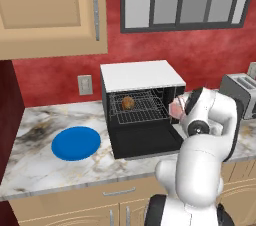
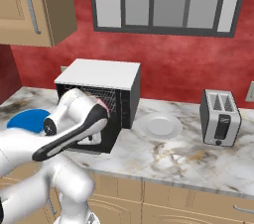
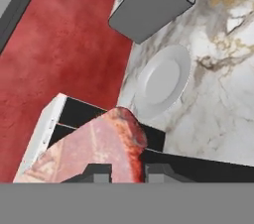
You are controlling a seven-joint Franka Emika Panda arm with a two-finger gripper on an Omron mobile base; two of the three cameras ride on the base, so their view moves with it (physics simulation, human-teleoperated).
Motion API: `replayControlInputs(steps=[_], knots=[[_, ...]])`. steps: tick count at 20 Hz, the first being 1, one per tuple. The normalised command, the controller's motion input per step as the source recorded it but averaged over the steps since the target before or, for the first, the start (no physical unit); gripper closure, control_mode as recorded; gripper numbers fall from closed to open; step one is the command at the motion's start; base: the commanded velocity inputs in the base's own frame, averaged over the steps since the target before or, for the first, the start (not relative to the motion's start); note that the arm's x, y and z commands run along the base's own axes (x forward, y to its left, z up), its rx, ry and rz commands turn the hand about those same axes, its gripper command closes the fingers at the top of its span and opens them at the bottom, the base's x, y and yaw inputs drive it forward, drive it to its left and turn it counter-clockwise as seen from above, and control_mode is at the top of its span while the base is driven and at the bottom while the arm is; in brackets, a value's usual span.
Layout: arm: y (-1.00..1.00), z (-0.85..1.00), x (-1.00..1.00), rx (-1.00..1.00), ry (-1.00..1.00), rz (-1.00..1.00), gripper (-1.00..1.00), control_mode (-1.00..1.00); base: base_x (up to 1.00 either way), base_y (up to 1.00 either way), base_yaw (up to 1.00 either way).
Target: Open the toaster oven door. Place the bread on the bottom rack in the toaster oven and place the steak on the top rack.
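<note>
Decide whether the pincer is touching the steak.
Touching: in the hand view the steak sits directly against the pincer, whose dark fingertips press its lower edge.

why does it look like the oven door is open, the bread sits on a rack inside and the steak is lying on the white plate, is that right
Not quite: the steak is held in the tool, not on the white plate, which the hand view shows bare. The toaster oven door is open and the bread sits on a rack.

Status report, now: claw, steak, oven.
Claw shut on steak. Toaster oven door down, bread on rack. Nothing blocking.
</note>
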Motion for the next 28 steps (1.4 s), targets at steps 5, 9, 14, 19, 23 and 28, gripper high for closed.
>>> replayControlInputs(steps=[5, 9, 14, 19, 23, 28], knots=[[0.72, 0.0, 0.38, -0.05, 0.4, 0.01, 1.0, -1.0, 0.0, 0.0, 0.0], [0.47, 0.16, 0.54, 0.0, 0.2, 0.0, 1.0, -1.0, 0.0, 0.0, 0.0], [0.39, 0.08, 0.44, 0.0, 0.13, 0.04, 1.0, -1.0, 0.0, 0.0, 0.0], [0.13, -0.03, 0.44, 0.0, 0.1, 0.07, 1.0, -1.0, 0.0, 0.0, 0.0], [0.12, -0.1, 0.52, 0.0, 0.01, 0.06, 1.0, -1.0, 0.0, 0.0, 0.0], [0.1, -0.36, 0.31, 0.0, 0.0, 0.08, 1.0, -1.0, 0.0, 0.0, 0.0]])
